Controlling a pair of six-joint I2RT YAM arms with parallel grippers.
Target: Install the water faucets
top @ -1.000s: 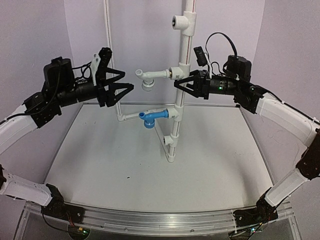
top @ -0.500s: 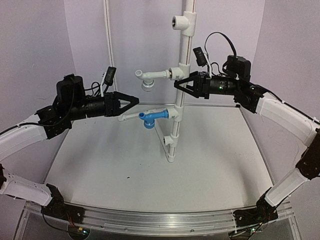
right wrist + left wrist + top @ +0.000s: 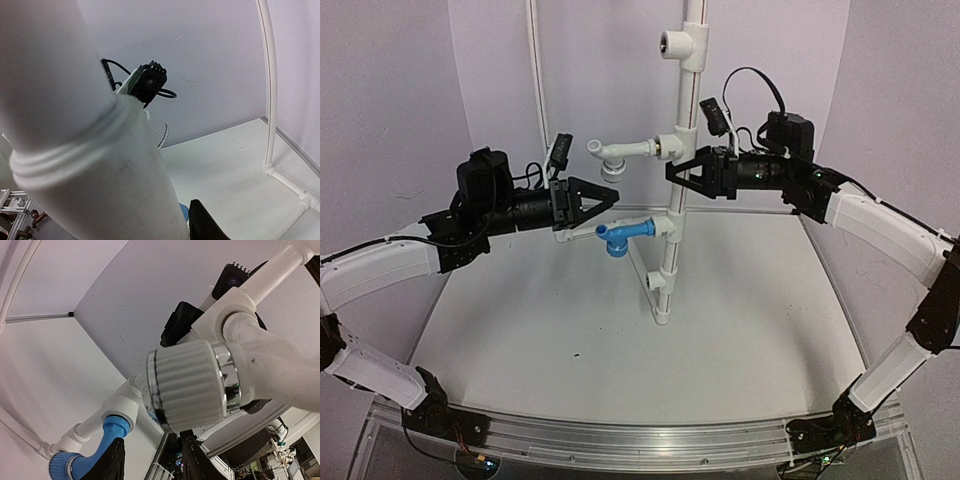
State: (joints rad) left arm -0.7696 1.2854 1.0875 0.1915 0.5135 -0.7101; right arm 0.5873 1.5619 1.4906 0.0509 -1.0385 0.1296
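Note:
The white faucet (image 3: pixel 620 153) is screwed into a fitting on the upright white pipe (image 3: pixel 672 255), with its spout to the left. The blue faucet (image 3: pixel 620 237) sits in a lower fitting. My left gripper (image 3: pixel 608 198) is open and empty, with its tips between the two faucets, just under the white spout. In the left wrist view the ribbed white spout head (image 3: pixel 190 385) hangs above my fingers (image 3: pixel 112 460), and the blue faucet (image 3: pixel 95 450) is at lower left. My right gripper (image 3: pixel 672 172) is shut on the upright pipe (image 3: pixel 100 150); one finger (image 3: pixel 202 225) shows and the other is hidden.
An open T fitting (image 3: pixel 680 42) tops the pipe, and another (image 3: pixel 658 283) sits near its foot. A thin white tube (image 3: pixel 538 100) rises at the back left and joins the stand. Purple walls close in on both sides. A metal rail (image 3: pixel 640 440) runs along the near edge.
My left gripper has swung right and toward the pipe stand, turning as it went. It now sits under the white faucet. My right gripper has stayed on the pipe.

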